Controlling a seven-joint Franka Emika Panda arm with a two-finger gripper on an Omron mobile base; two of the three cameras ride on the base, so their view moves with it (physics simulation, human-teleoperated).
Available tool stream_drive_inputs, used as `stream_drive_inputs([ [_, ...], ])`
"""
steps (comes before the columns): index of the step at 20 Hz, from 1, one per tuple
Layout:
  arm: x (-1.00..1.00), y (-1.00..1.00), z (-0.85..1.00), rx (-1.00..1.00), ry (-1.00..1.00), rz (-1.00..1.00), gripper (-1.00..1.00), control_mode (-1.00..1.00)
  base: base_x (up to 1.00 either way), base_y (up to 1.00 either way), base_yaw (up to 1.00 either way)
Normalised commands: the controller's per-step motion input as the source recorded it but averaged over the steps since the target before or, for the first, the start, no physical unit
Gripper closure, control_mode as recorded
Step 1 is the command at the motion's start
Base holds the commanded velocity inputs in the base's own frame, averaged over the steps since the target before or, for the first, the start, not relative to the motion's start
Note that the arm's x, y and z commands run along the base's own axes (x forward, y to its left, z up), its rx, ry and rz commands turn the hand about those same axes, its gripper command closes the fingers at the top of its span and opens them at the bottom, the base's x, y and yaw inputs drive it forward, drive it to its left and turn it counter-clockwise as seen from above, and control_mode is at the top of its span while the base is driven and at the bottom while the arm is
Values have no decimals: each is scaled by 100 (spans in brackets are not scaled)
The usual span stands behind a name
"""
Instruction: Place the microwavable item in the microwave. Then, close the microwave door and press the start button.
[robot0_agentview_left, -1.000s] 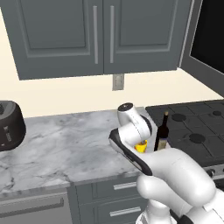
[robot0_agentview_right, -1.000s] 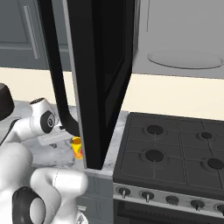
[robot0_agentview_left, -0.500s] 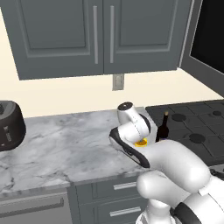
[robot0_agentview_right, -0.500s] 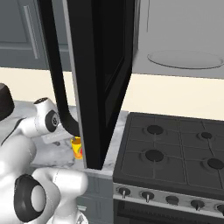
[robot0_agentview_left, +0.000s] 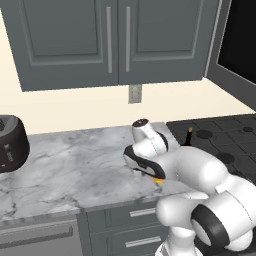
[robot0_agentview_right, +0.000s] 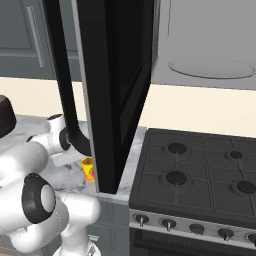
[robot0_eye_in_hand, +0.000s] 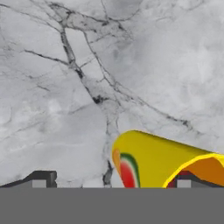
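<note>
now the yellow cup (robot0_eye_in_hand: 166, 162) shows a red-and-green mark.

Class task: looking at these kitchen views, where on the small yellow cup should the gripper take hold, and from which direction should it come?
Grip the yellow cup across its round side wall, coming from above. It stands upright on the marble counter, and the gripper already points down there, with one finger inside its mouth and the other outside.

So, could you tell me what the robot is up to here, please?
The arm is bent low over the marble counter, with its gripper down at the yellow cup. One fingertip shows in the cup's mouth and the other outside the cup, but whether they grip it cannot be told. The cup stands near the counter's front edge beside the stove. The microwave door hangs open, and the turntable is bare.
</note>
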Motion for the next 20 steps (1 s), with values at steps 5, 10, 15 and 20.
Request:
stream_drive_inputs([
  [5, 1, -1, -21, 0, 4, 5, -100, -100, 0, 0, 0],
  [10, 0, -14, -3, 0, 0, 3, -100, -100, 0, 0, 0],
  [15, 0, -13, -17, 0, 0, 3, -100, -100, 0, 0, 0],
  [20, -6, -4, -25, 0, 0, 4, -100, -100, 0, 0, 0],
])
